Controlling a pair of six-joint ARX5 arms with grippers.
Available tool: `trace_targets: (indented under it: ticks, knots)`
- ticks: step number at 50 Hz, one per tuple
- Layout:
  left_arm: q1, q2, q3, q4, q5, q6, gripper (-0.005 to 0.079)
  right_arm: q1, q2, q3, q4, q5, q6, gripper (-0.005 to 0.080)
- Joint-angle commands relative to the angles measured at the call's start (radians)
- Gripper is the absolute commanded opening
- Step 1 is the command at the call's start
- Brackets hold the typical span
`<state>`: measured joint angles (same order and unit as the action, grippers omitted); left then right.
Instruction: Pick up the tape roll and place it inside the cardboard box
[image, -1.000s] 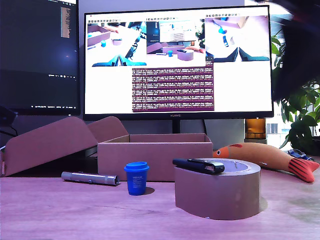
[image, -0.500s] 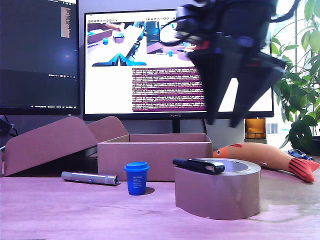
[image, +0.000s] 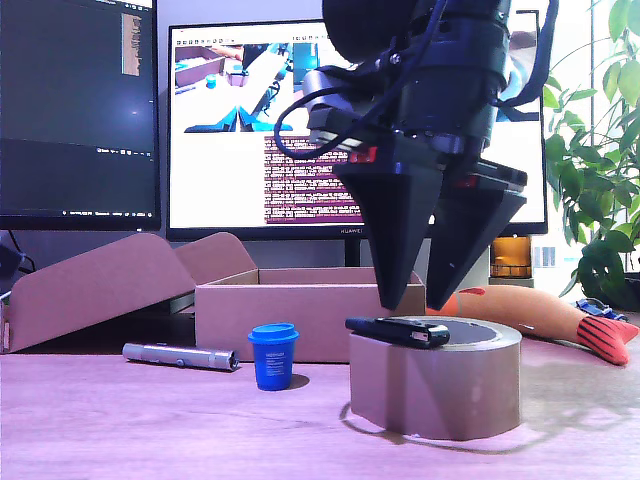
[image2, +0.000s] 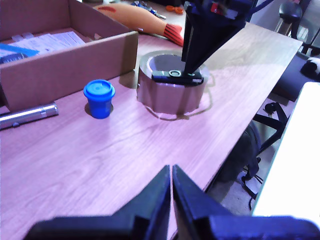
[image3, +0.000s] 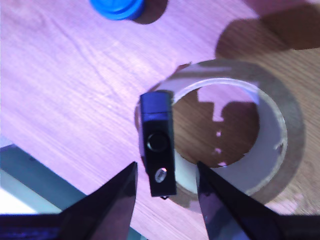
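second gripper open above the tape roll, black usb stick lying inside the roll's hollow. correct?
Not quite. My second gripper is open above the tape roll, but the black USB stick lies across the roll's top rim, not inside the hollow. The second wrist view shows it resting on the rim.

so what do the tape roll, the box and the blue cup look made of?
Tape roll: tan packing tape, smooth slightly glossy wrap, pale core that looks like card. Cardboard box: brown matte board with raw cut edges. Blue cup: probably plastic, uniform saturated blue with a moulded lid rim.
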<state>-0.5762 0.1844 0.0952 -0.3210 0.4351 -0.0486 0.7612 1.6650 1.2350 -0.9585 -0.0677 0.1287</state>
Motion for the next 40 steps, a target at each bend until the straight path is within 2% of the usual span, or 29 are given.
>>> trace_targets:
  ticks: [1,7,40]
  knots:
    - [-0.003,-0.003,-0.003,-0.001,-0.003,0.005,-0.0019,0.006,0.025,0.005,0.005,0.000,-0.013,0.0336]
    - [-0.003,-0.003,-0.003,-0.003,-0.003,0.005,-0.0019,0.007,0.034,0.005,0.011,0.000,-0.029,0.0356]
    - [-0.003,-0.003,-0.003,-0.002,-0.011,0.008,-0.0019,0.007,0.046,0.005,0.048,0.000,-0.032,0.0353]
